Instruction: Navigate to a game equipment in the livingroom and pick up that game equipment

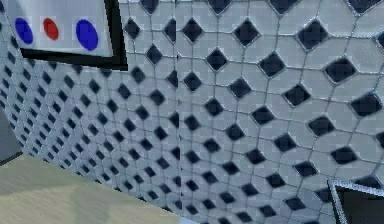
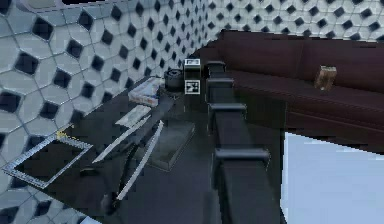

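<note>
Looking along the arm side view, which thing fits the game equipment?

Perhaps the two long pale rods (image 2: 127,141): thin, slanting, lying side by side on the dark bench (image 2: 100,115). They are too small to name for certain.

Where are they from the gripper (image 2: 170,82)?

Well apart from it, toward the view's lower left. The gripper sits at the far end of the arm (image 2: 235,150), near the bench's far edge.

Its fingers?

Apart or together, I cannot tell, nor whether it holds anything. The arm hides the bench's right part.
</note>
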You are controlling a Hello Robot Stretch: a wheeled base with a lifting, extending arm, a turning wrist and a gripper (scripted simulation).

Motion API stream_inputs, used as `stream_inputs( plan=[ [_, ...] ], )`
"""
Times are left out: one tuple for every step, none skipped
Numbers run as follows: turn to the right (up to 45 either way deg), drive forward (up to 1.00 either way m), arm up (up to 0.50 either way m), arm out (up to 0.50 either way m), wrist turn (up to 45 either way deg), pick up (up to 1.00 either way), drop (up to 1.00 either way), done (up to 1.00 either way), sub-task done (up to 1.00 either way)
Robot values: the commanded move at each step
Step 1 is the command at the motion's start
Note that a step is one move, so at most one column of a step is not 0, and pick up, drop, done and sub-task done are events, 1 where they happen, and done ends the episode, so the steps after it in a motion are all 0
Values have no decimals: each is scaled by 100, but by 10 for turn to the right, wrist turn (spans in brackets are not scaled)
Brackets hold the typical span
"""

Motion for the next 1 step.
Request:
stream_inputs(
  plan=[
    [0, 0, 0, 0, 450, 0, 0, 0, 0]
  ],
)
